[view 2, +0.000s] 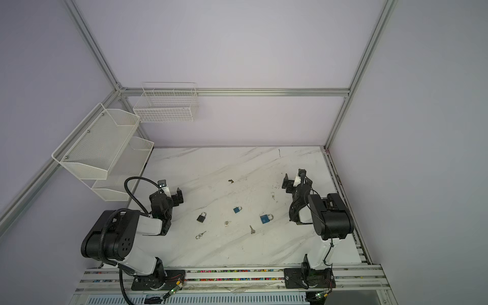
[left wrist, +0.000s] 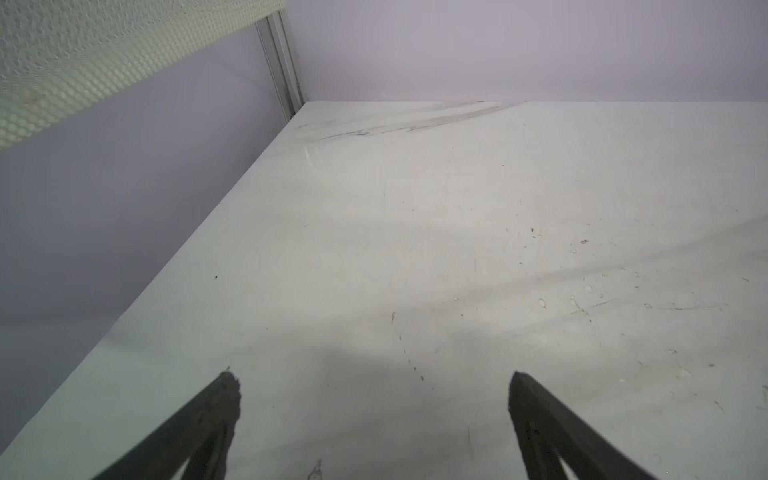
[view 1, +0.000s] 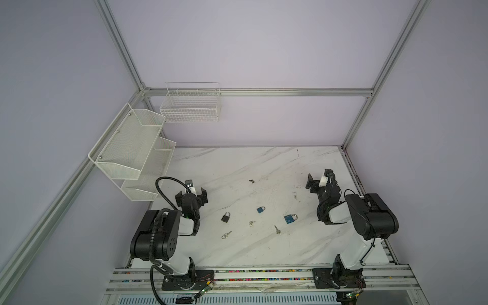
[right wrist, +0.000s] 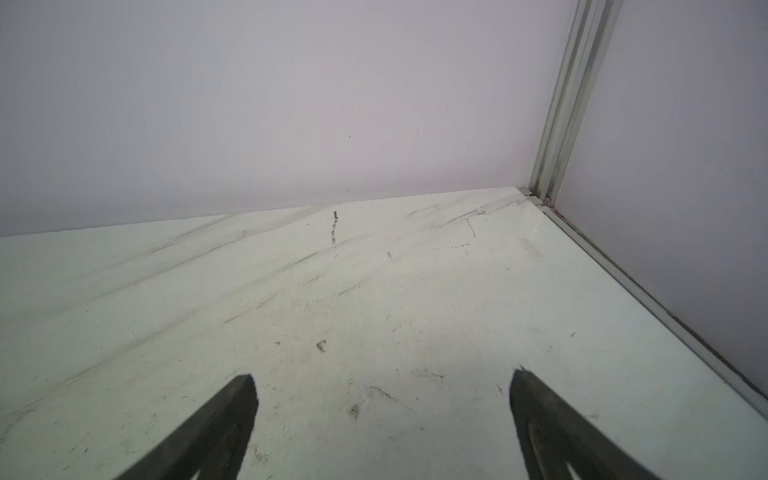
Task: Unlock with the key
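Three padlocks lie mid-table in both top views: a black padlock (view 1: pixel 225 217) (view 2: pixel 201 217), a small blue padlock (view 1: pixel 260 209) and a larger blue padlock (view 1: pixel 290 218). Close by lie a key on a ring (view 1: pixel 226 234) (view 2: pixel 200 234), a small ringed key (view 1: pixel 251 223) and a bare silver key (view 1: pixel 276 229). My left gripper (view 1: pixel 191 196) (left wrist: pixel 374 386) hangs open and empty, left of and behind the black padlock. My right gripper (view 1: pixel 319 177) (right wrist: pixel 382 386) is open and empty, behind and right of the larger blue padlock. Neither wrist view shows a padlock or key.
A small dark object (view 1: pixel 251 181) lies further back mid-table. White mesh shelves (view 1: pixel 132 148) hang on the left wall close to the left arm, and a wire basket (view 1: pixel 190 105) on the back wall. A metal rail (right wrist: pixel 665 316) runs along the table's right edge.
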